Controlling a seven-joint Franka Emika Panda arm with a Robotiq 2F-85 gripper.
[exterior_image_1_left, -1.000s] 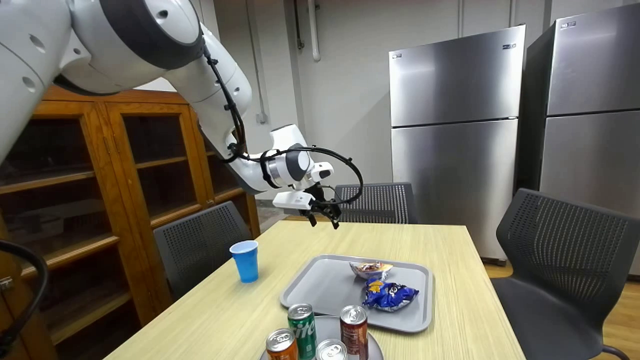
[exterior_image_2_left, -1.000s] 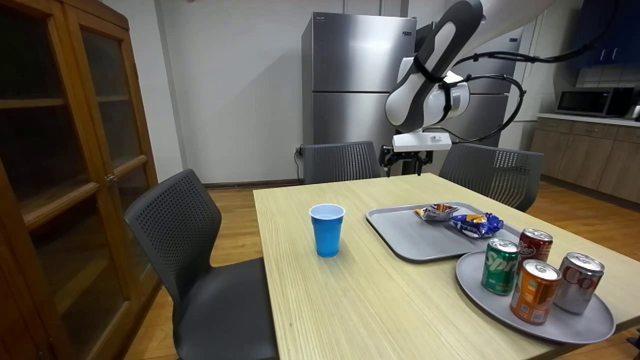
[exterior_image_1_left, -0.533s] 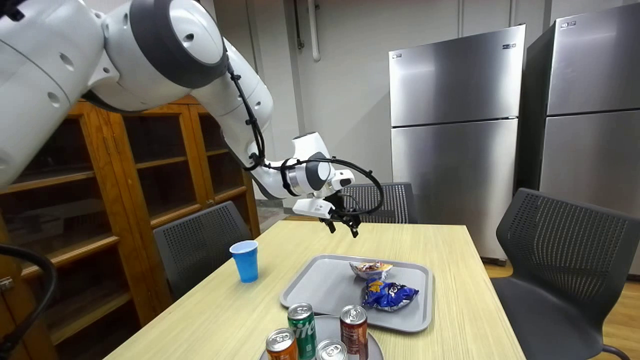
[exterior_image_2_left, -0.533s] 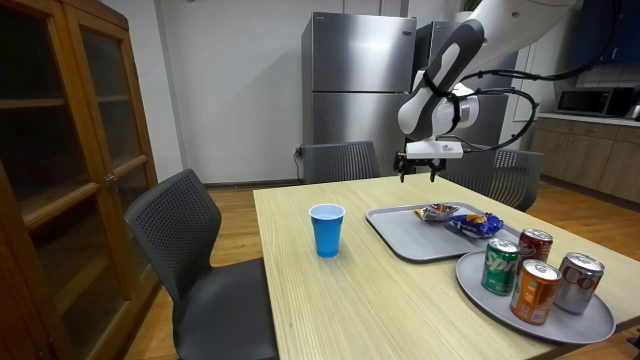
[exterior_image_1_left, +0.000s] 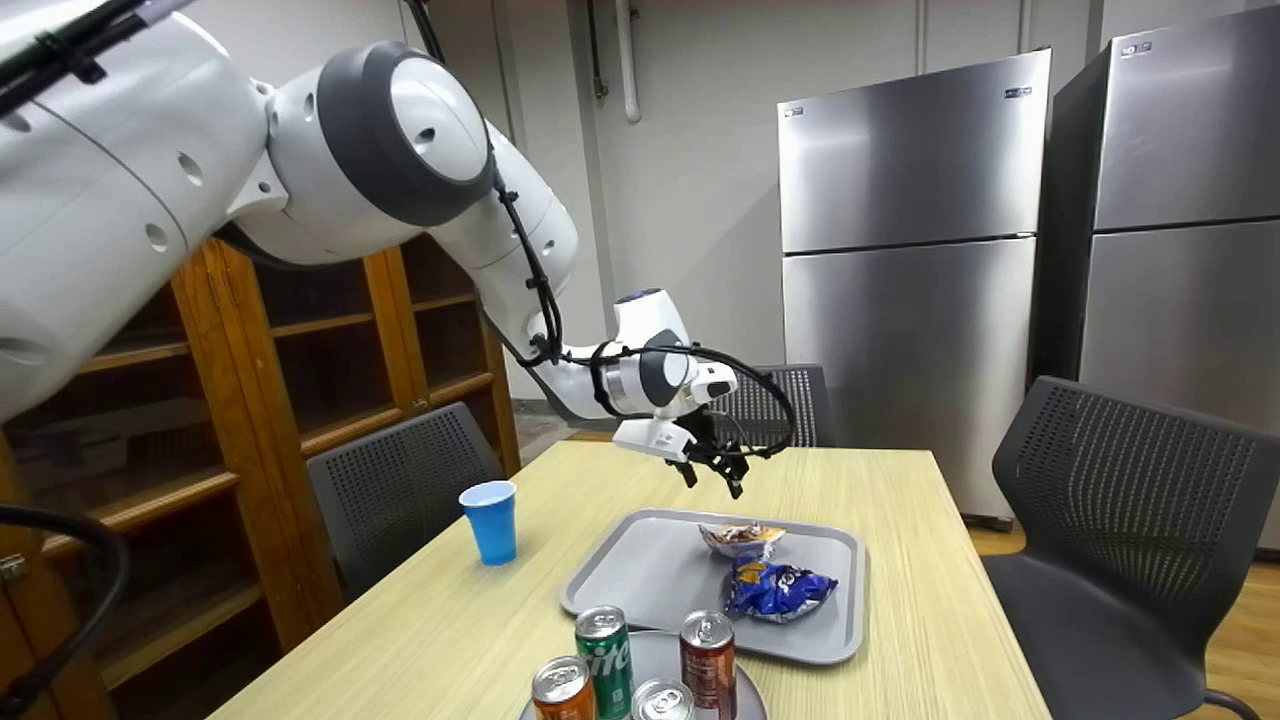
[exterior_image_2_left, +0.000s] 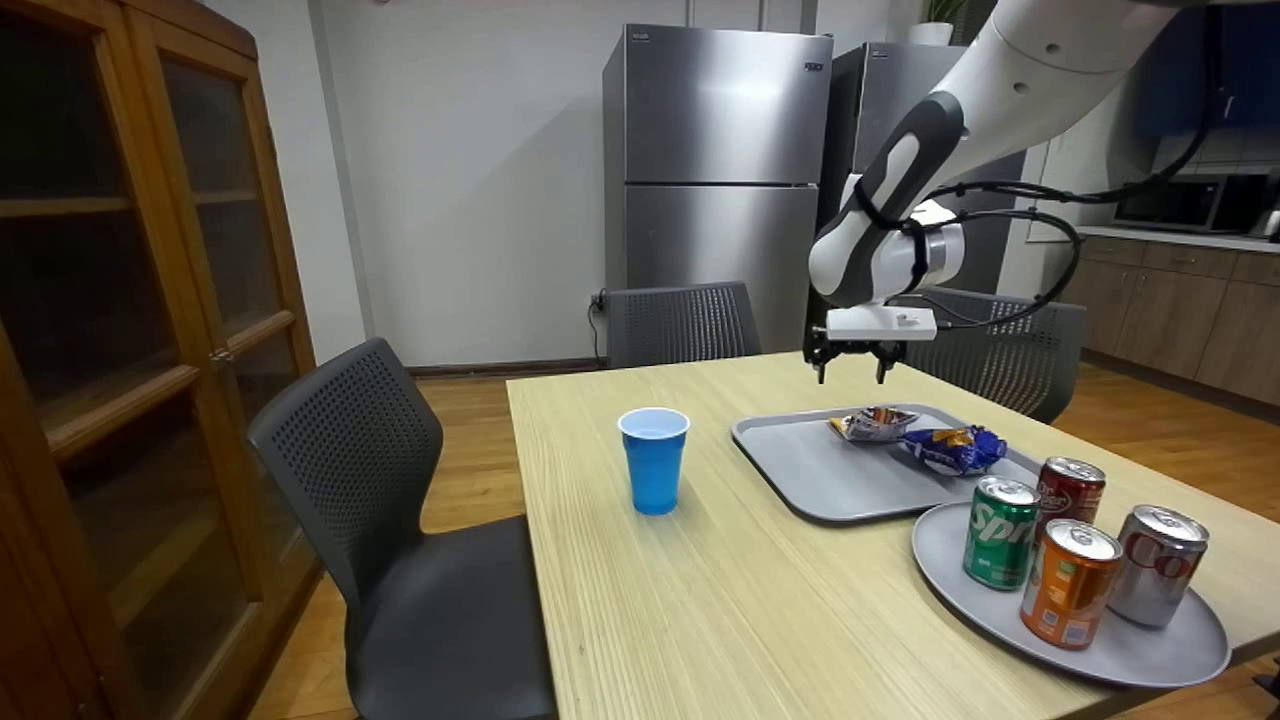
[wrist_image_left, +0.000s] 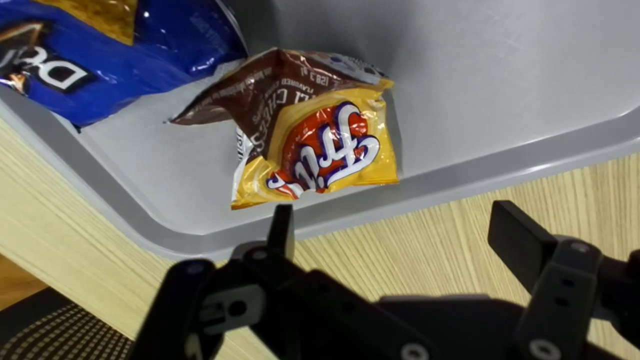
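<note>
Gripper (exterior_image_2_left: 851, 376) spread wide near snack bag (wrist_image_left: 320, 135) on gray tray (wrist_image_left: 480, 85)

You have the fingers (wrist_image_left: 520, 245) wide apart, pointing down; in the wrist view the wood grain of the table (wrist_image_left: 395, 260) shows between them. Both exterior views place your gripper above table height, near the snack bag and apart from it.

The snack bag, yellow and brown with a red panel, lies on the gray tray near a rounded corner, its yellow edge facing your fingers. A blue bag (wrist_image_left: 125, 60) lies beside it on the same tray; you cannot confirm from these views whether the two touch.

Note further, in an exterior view: a blue cup (exterior_image_2_left: 655, 475) stands upright on the table, apart from the tray. A round plate (exterior_image_2_left: 980, 610) sits just beside the tray and bears four upright cans: a green can (exterior_image_2_left: 1000, 535), an orange can (exterior_image_2_left: 1070, 590), a dark red can (exterior_image_2_left: 1072, 488) and a silver can (exterior_image_2_left: 1160, 568).
</note>
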